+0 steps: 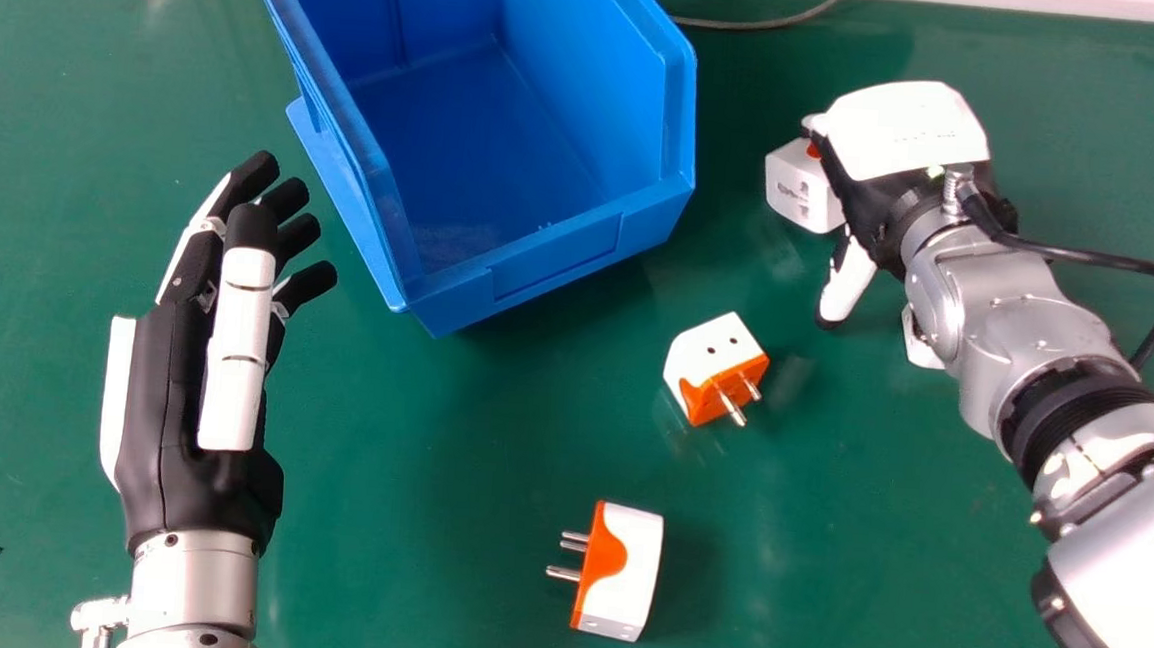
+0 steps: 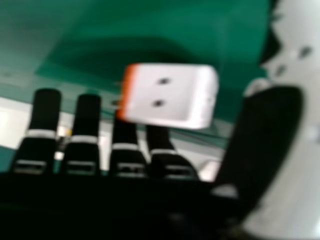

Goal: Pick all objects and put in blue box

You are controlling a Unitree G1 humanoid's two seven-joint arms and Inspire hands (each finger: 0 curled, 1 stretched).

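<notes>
My right hand (image 1: 898,153) is over the table right of the blue box (image 1: 551,262), beside a white adapter (image 1: 800,192) with an orange part. In the right hand view, that adapter (image 2: 170,95) lies between the relaxed fingers and the thumb of my right hand (image 2: 255,135), not gripped. A second white and orange adapter (image 1: 715,363) lies in front of the box's right corner, its pins pointing toward the lower right. Nearer the front edge rests a third adapter (image 1: 622,572), pins to the left. My left hand (image 1: 200,341) stays left of the box, fingers extended and holding nothing.
The box's raised walls stand between the two hands at the back of the green table (image 1: 403,554). A grey cable (image 1: 766,23) runs behind the box's right side. Another black cable (image 1: 1092,257) loops off my right wrist.
</notes>
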